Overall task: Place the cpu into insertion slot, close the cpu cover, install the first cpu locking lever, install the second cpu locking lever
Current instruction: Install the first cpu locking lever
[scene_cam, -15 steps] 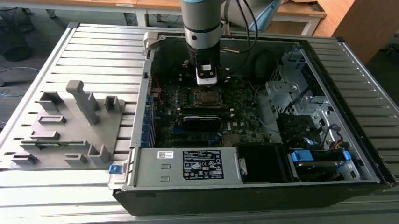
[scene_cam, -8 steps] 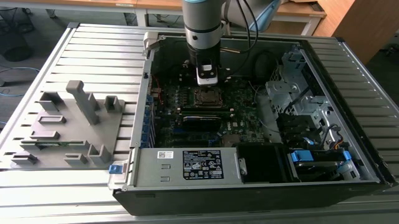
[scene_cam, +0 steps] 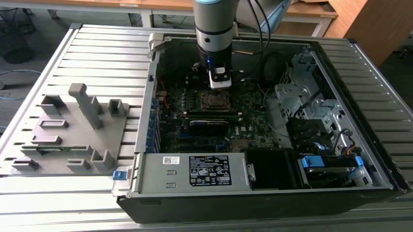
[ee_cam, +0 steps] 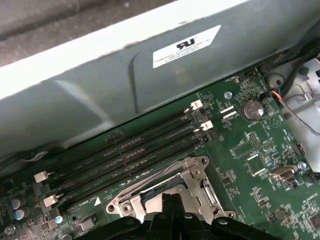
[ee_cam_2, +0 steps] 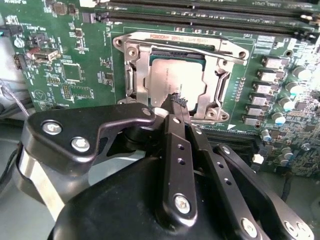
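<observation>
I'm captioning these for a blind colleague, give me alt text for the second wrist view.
The black gripper hovers fingers together over the grey cpu, seated in the insertion slot under the lowered cpu cover on a green motherboard.

Slatted metal table; wooden desks behind; grey floor.

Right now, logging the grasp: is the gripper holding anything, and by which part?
Nothing is visibly held: the black gripper has its fingertips together, empty, over the grey metal-topped cpu seated in the socket.
</observation>
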Tool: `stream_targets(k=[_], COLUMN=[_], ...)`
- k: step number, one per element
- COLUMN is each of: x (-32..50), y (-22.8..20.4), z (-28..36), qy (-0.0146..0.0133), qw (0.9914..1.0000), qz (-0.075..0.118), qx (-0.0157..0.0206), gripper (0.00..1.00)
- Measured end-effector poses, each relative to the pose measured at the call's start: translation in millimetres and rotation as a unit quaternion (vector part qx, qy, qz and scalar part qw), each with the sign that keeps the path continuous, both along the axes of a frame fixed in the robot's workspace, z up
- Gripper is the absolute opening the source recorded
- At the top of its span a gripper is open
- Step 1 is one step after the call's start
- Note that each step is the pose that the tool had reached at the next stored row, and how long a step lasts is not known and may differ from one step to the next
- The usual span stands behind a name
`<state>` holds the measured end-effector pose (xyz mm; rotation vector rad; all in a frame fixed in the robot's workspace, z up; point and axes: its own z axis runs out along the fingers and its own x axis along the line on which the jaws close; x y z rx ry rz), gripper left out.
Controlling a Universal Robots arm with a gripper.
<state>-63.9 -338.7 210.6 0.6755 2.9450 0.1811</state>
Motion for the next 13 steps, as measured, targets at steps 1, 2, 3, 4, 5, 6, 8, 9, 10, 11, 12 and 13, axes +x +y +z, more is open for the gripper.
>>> stream_targets(k=[1, 2, 3, 4, 5, 6, 8, 9, 10, 11, 12, 13], x=[0.0, 0.0, 0.0, 0.1, 0.1, 0.1, 0.1, 0.1, 0.1, 0.1, 0.1, 0.0], y=[0.0, 0.0, 0.0, 0.0, 0.1, 0.1, 0.0, 0.0, 0.0, 0.0, 0.0, 0.0], z=[-0.2, -0.4, -0.6, -0.8, -1.0, -1.2, -1.6, -1.9, -2.1, -2.3, -2.4, -2.5], qy=[0.0, 0.0, 0.0, -0.0001, -0.0001, 0.0, 0.0001, 0.0002, 0.0003, 0.0006, 0.0009, 0.0013], qw=[0.99999, 0.99993, 0.99984, 0.9997, 0.99952, 0.99931, 0.99876, 0.99847, 0.99818, 0.99788, 0.99758, 0.99726], qz=[0.005, 0.011, 0.018, 0.024, 0.031, 0.037, 0.049, 0.054, 0.058, 0.062, 0.065, 0.068], qx=[-0.0002, -0.0007, -0.0013, -0.0021, -0.0032, -0.0048, -0.0094, -0.0123, -0.0159, -0.0202, -0.0247, -0.0296], gripper=[0.11, 0.11, 0.11, 0.11, 0.11, 0.11, 0.11, 0.11, 0.11, 0.11, 0.11, 0.11])
